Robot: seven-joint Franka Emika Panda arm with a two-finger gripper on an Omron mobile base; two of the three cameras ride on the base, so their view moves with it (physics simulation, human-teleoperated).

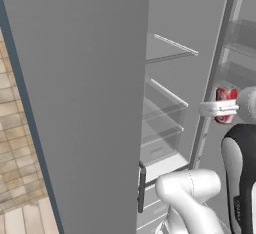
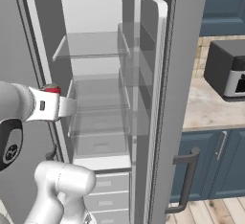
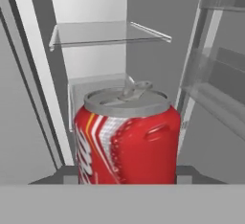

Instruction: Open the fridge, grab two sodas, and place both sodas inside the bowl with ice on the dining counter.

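The arm was stretched out level with the claw clamped around the red soda can, holding it upright just in front of the open fridge shelves.

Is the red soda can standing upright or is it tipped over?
Upright. In the hand view the red soda can shows its silver top and pull tab facing up, with straight vertical sides, in front of the open fridge shelves.
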